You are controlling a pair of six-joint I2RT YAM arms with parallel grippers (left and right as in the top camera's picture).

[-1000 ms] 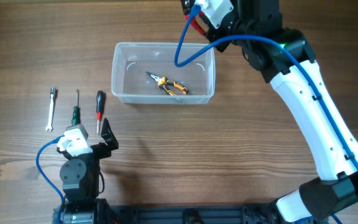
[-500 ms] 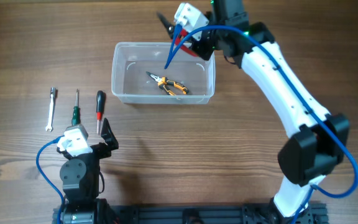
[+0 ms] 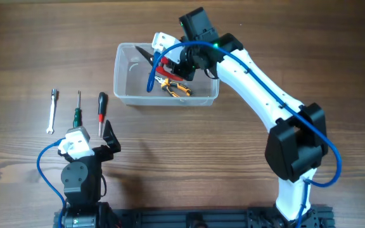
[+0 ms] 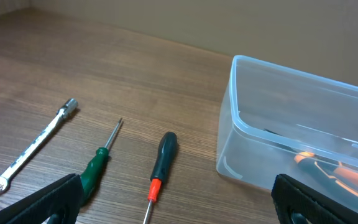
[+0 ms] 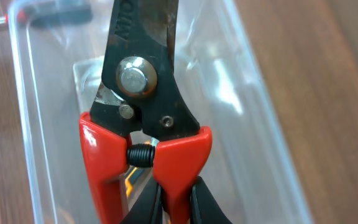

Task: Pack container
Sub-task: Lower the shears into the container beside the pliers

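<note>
– Red-handled cutters (image 5: pixel 145 124) sit pinched by their handles in the right gripper (image 5: pixel 173 202), blades pointing away over the container (image 3: pixel 116 73); why that hold?
– Probably so the tool goes in nose-first and clears the rim; container stands at the far middle of the tabletop (image 3: pixel 189 152), orange pliers (image 3: pixel 176 88) lying inside it.
– Left gripper (image 4: pixel 179 205)?
– Spread wide, empty, low on the near side of the wrench (image 3: pixel 51 111), green screwdriver (image 3: pixel 77 111) and black screwdriver (image 3: pixel 101 109); judged parked there for the next pick; those three lie in a row to the container's left, not yet packed.
</note>
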